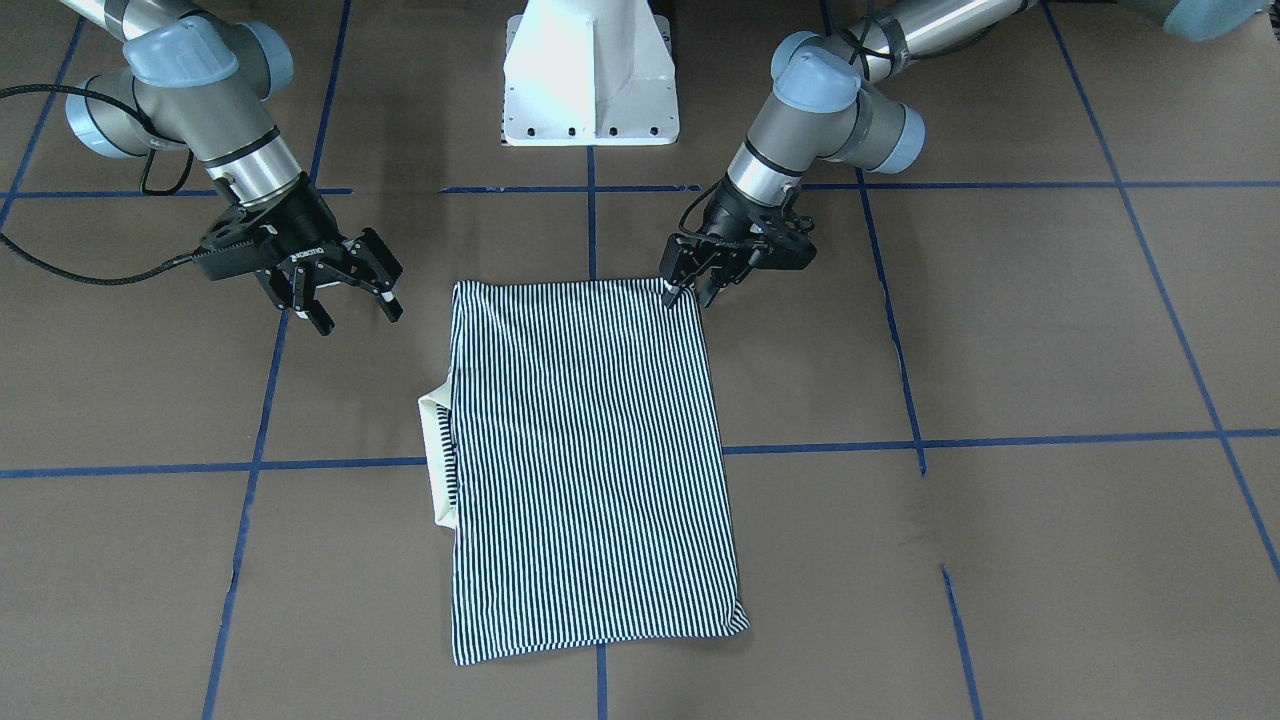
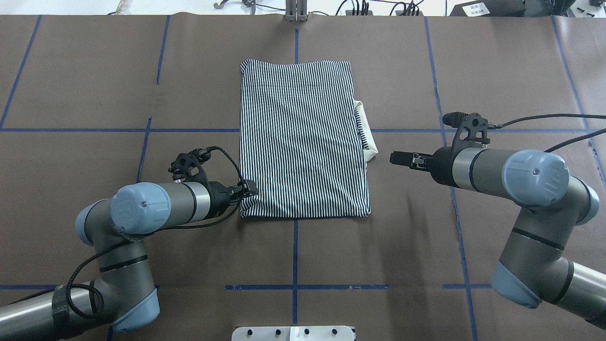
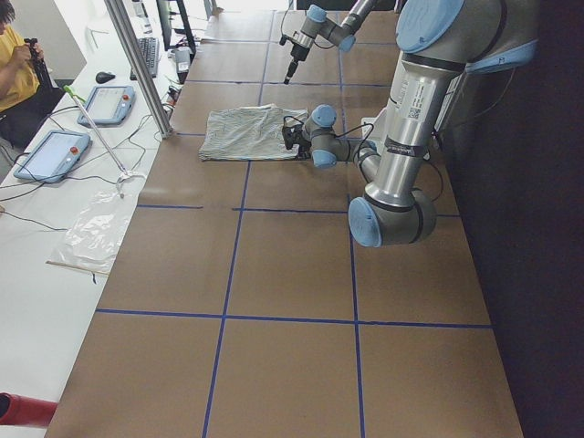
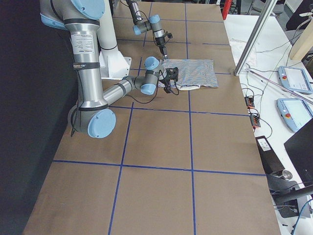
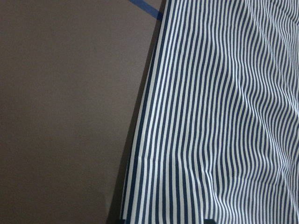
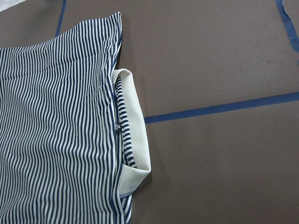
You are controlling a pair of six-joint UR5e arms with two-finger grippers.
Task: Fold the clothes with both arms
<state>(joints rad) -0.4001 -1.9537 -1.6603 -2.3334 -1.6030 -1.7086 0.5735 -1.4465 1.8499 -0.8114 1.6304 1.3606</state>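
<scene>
The clothes are one navy-and-white striped shirt (image 1: pixel 590 450) (image 2: pixel 303 142), folded into a flat rectangle at the middle of the table. Its cream collar (image 1: pixel 435 460) (image 6: pixel 133 135) sticks out on my right side. My left gripper (image 1: pixel 691 293) (image 2: pixel 250 190) is low at the shirt's near left corner. Its fingers are a little apart and straddle the corner, and the left wrist view shows flat striped cloth (image 5: pixel 219 116) between two dark tips. My right gripper (image 1: pixel 355 315) (image 2: pixel 394 157) hangs open and holds nothing. It is off the cloth, to the right of the collar.
The white pedestal base (image 1: pixel 590 80) stands at the robot's side of the table. Blue tape lines (image 1: pixel 1000 440) grid the brown tabletop. A side bench beyond the table holds tablets (image 3: pixel 55 151) and a plastic bag (image 3: pixel 96 228), with a seated person (image 3: pixel 14 64) there.
</scene>
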